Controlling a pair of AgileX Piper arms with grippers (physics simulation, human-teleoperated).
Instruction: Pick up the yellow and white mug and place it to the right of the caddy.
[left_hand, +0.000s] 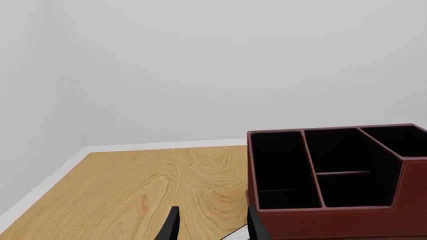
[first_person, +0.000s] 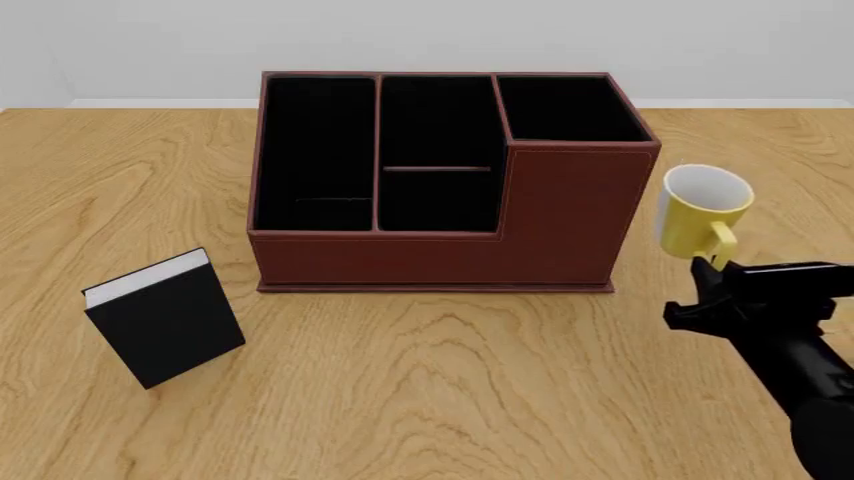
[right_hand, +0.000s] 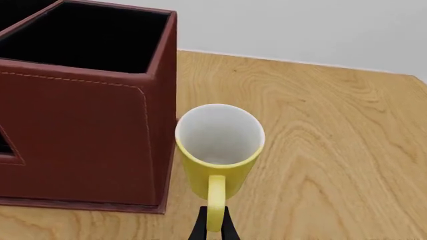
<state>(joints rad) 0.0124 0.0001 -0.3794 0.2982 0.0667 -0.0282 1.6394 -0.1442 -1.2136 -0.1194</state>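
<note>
Pinching the loop handle just beyond its narrow fingertips, the right gripper (right_hand: 213, 227) holds the glossy cylindrical yellow and white mug (first_person: 699, 212) right of the stitched leather-look caddy (first_person: 447, 180).

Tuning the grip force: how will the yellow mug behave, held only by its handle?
The yellow mug looks rigid, so the handle probably won't flex. Pinched there by the right gripper, its offset body may swing. Its glossy surface could slip.

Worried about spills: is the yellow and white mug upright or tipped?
Upright: the small yellow and white mug has its white mouth facing up, handle toward the right gripper.
</note>
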